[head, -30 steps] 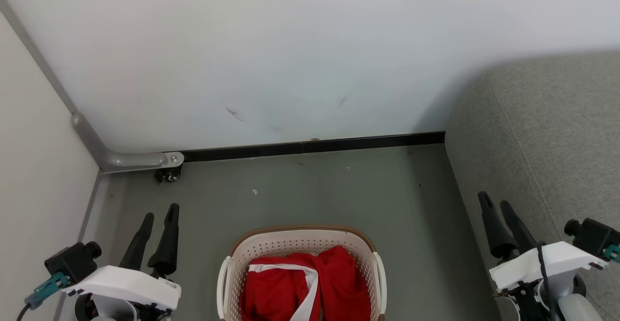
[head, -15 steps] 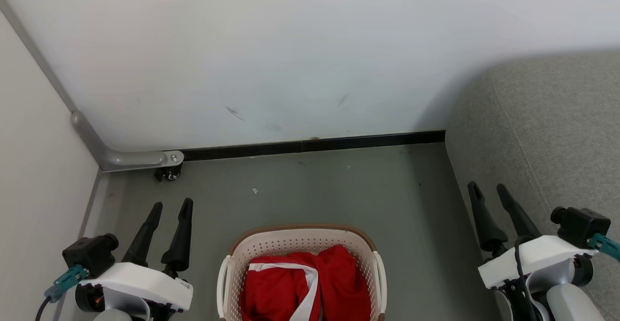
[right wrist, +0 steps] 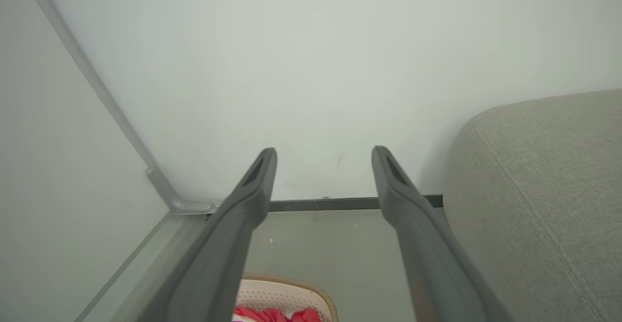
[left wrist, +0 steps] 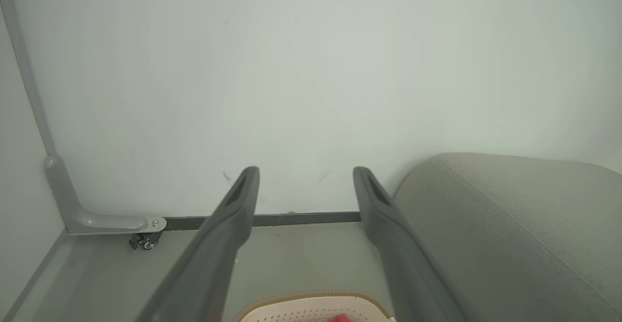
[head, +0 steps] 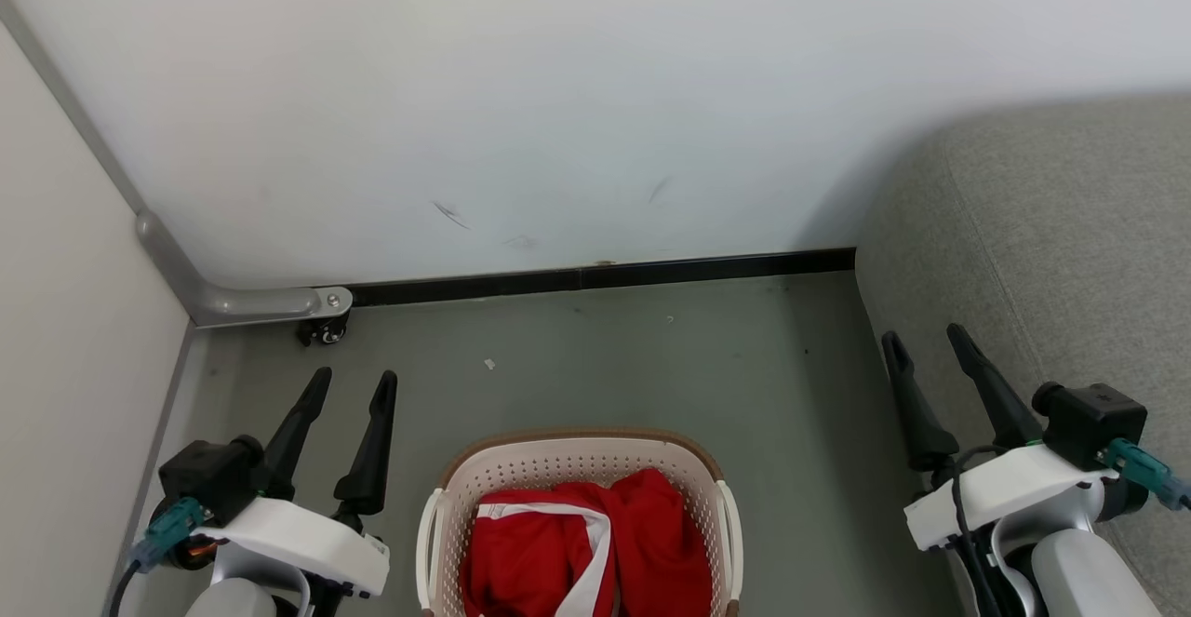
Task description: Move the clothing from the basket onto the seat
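Flanking the right gripper [head: 923,335] on its outer side, the large grey fabric-upholstered sofa seat [head: 1070,226] rises just beside that gripper's two long dark fingers, which stand spread apart and hold nothing. Between the two grippers and behind their fingertips, the cream-white oval perforated plastic basket [head: 577,438] with its brown rim band sits on the grey floor [head: 605,356]. Inside it lies the bright red fabric clothing [head: 642,543] with white stripe trim, bunched wholly within the walls; none is on the seat, and the number of garments in the heap cannot be told. The left gripper [head: 354,377], on the basket's other side, is likewise spread and empty.

Probable hazards:
- The right gripper stands so near the sofa's flank that an outward swing may scrape the upholstery.
- Fingers descending off-centre may strike the rim or catch a perforation, dragging or tipping the light basket.
- A shallow pinch may take only the white trim, or lift the tangled heap unevenly, so fabric slips and drops to the floor short of the seat.
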Controlling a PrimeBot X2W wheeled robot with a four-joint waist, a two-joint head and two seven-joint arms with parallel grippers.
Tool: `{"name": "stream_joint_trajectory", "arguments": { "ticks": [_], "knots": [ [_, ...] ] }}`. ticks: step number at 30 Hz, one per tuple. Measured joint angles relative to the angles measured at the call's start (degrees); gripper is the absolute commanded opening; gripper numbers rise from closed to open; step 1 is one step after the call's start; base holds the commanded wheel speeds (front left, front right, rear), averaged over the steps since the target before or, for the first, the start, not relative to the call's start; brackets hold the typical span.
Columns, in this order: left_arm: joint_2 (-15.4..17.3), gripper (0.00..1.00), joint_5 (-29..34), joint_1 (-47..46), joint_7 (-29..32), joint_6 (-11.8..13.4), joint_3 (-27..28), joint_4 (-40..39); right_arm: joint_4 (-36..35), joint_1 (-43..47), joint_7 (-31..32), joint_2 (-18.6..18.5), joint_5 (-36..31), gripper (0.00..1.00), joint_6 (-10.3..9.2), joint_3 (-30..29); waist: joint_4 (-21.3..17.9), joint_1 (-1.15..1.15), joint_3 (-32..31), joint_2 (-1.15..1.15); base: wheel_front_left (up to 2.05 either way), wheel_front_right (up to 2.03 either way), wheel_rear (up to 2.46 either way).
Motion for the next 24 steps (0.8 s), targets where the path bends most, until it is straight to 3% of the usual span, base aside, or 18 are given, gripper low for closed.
{"name": "stream_joint_trajectory", "arguments": {
  "ticks": [5,24],
  "knots": [
    [0.04,1.00,2.64,-0.77,-0.82,0.00,-0.59,-0.01,-0.66,-0.11,-0.94,0.11,-3.35,1.00,0.01,0.18,0.01,0.00,0.29,0.00,0.00,0.00,0.00],
    [0.01,1.00,2.79,-0.83,-0.82,0.00,-1.57,0.98,-2.03,-0.15,-0.97,0.51,-3.55,1.00,0.01,-0.53,0.09,-0.01,1.05,0.00,0.00,0.00,0.00]
  ]
}}
